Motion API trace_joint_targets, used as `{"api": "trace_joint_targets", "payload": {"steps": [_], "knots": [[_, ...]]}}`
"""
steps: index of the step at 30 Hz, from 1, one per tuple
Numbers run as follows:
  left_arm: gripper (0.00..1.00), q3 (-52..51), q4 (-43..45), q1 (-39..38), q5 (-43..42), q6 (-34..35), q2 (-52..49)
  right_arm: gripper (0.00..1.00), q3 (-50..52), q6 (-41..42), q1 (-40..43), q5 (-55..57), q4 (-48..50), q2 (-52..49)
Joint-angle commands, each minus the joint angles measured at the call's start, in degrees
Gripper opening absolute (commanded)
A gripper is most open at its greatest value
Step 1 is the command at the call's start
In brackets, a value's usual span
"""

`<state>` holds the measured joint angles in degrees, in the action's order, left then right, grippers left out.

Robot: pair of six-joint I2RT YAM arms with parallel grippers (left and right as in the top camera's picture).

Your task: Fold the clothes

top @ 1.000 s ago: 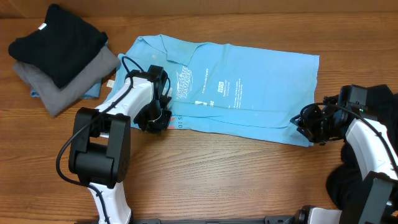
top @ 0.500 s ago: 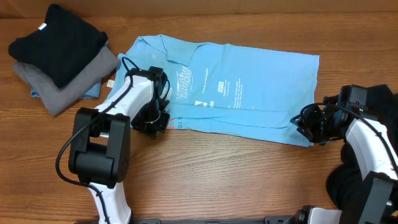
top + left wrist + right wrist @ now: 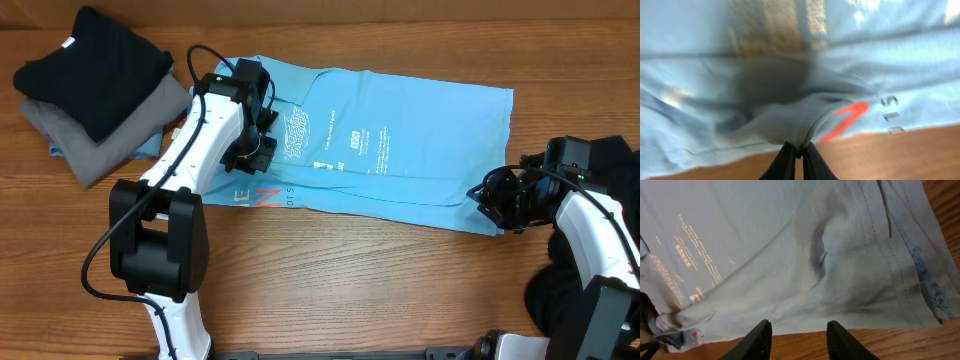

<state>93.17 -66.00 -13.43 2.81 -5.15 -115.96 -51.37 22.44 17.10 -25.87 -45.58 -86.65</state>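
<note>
blue shirt (image 3: 400, 140) mid-fold: left gripper (image 3: 799, 148) pinches its 9 o'clock hem, right gripper (image 3: 797, 330) parted, empty at 3; folded pile (image 3: 90, 90) at 10 done.

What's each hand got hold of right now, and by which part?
Left hand pinches a raised fold of the blue T-shirt beside its red letter; right hand is open, holding nothing.

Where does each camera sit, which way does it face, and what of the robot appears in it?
Overhead: above the table, facing down at the blue T-shirt; both arms show.
Left wrist: on the left arm, looking past the left gripper, shut on a T-shirt fold.
Right wrist: on the right arm, looking past the open right gripper at the T-shirt's hem.
Shared: all three see the T-shirt.
</note>
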Motion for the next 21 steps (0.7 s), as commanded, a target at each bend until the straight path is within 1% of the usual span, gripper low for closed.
{"api": "trace_joint_targets", "payload": {"steps": [1, 5, 11, 13, 14, 17, 19, 21], "knots": [[0.09, 0.98, 2.6, -0.35, 5.22, -2.43, -0.5, 0.4, -1.09, -0.17, -0.37, 0.37, 0.26, -0.26], [0.07, 1.01, 6.93, -0.35, 9.75, -2.54, -0.5, 0.4, -1.09, -0.17, -0.37, 0.37, 0.26, -0.26], [0.08, 0.98, 12.59, -0.37, 9.57, -1.29, -0.5, 0.4, -1.09, -0.17, -0.37, 0.37, 0.48, -0.26], [0.1, 0.98, 14.49, -0.37, 9.53, -0.92, -0.5, 0.4, -1.09, -0.17, -0.37, 0.37, 0.68, -0.26], [0.11, 0.98, 15.45, -0.35, 9.57, -0.83, -0.5, 0.42, -1.09, -0.17, -0.37, 0.37, 0.85, -0.26], [0.15, 0.98, 17.49, -0.35, 9.57, -0.83, -0.52, 0.44, -1.09, -0.42, -0.37, 0.72, 2.4, -0.26], [0.17, 0.98, 18.08, -0.37, 9.44, -0.81, -0.52, 0.45, -1.09, -0.39, -0.37, 2.19, 3.39, -0.26], [0.19, 0.98, 18.27, -0.37, 9.38, -0.83, -0.52, 0.48, -1.09, -0.37, -0.39, 4.2, 4.39, -0.26]]}}
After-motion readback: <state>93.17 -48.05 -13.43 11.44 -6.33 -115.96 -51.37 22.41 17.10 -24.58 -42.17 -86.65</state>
